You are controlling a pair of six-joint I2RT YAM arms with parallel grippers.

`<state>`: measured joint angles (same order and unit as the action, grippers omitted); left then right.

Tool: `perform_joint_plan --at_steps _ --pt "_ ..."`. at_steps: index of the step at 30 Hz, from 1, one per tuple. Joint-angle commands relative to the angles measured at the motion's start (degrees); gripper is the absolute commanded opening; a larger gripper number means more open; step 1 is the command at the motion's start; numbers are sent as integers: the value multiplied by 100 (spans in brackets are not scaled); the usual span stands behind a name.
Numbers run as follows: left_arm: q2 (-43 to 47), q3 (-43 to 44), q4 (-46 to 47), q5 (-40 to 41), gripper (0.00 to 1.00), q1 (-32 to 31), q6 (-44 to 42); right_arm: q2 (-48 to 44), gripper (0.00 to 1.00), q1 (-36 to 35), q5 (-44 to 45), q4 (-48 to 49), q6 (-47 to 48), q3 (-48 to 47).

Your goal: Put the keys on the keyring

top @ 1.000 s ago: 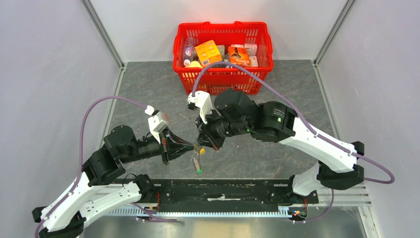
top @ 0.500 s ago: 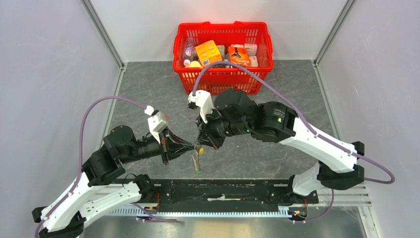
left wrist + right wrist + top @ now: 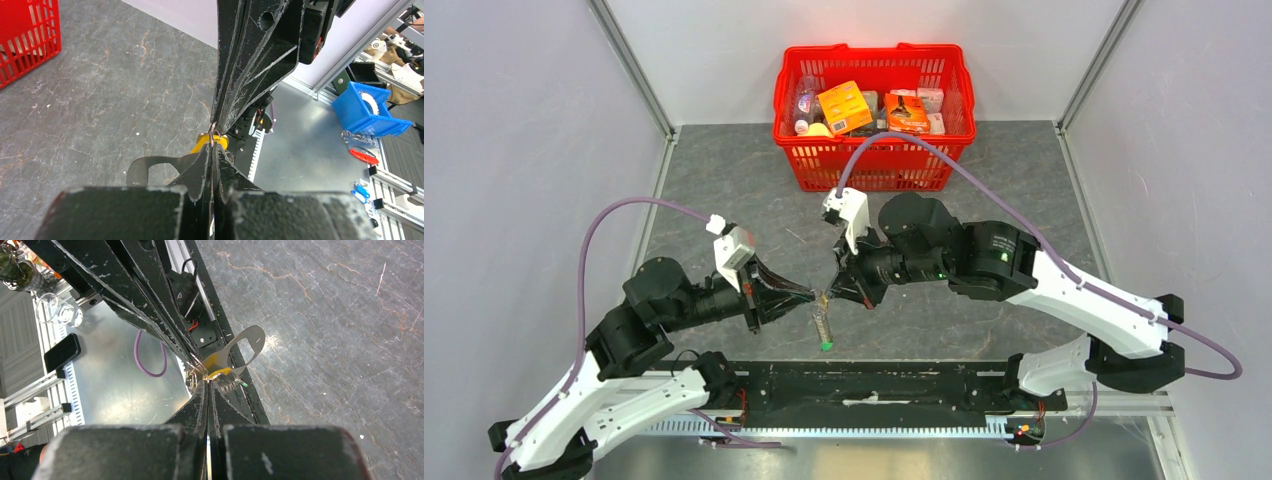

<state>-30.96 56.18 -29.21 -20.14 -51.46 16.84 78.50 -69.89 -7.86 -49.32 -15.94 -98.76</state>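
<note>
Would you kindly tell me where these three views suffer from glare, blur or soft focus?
Top external: sharp, evenly lit, with a red glow on the wall above the red plastic basket. Left wrist: the left gripper is soft near the lens; the grey stone-patterned table is crisp. Right wrist: the right gripper likewise blurs close up.

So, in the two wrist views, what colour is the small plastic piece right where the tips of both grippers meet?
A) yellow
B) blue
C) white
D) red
A: a yellow key head shows just behind the shut tips of the left gripper, and the camera of the right gripper shows the same yellow piece at its own shut tips.
</note>
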Motion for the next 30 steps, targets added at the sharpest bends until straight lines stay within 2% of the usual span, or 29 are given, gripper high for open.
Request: perform_joint_plan --at_steps 1,11,13,17,20,30 --pt "72 -26 712 -301 2 5 30 -305 0 28 -155 494 -235 252" --pt "237 -248 1367 -751 2 6 128 -725 2 37 -503 968 -426 704" --pt "248 -257 1436 -829 2 10 159 -803 6 35 -540 977 -426 726" --pt "269 -270 1568 -886 2 5 218 -1018 28 42 -555 971 -417 783" --pt "283 -307 1731 -921 2 5 310 -1179 40 38 -557 981 -337 823" --pt "285 -647 2604 -1150 2 5 805 -1203 46 40 -988 1192 -67 644"
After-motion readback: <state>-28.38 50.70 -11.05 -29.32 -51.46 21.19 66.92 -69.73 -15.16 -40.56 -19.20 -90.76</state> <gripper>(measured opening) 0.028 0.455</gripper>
